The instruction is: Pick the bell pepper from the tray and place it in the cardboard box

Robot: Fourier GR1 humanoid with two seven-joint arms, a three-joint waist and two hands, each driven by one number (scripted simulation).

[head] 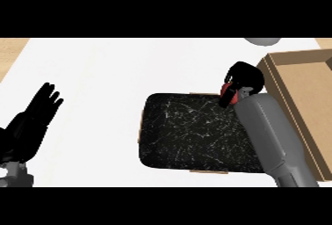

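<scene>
A red bell pepper (225,89) peeks out from under my right hand (245,78), whose fingers are curled round it. The hand holds it above the far right corner of the black scratched tray (188,132), close to the left wall of the cardboard box (292,83). Most of the pepper is hidden by the hand. My right forearm crosses the tray's right side. At the left edge, my left hand (35,118) rests open, fingers pointing up, away from the tray.
The white counter (97,74) spreads left and behind the tray. A grey round object (262,41) shows at the top edge, behind the box. Wooden surface shows at the top left corner.
</scene>
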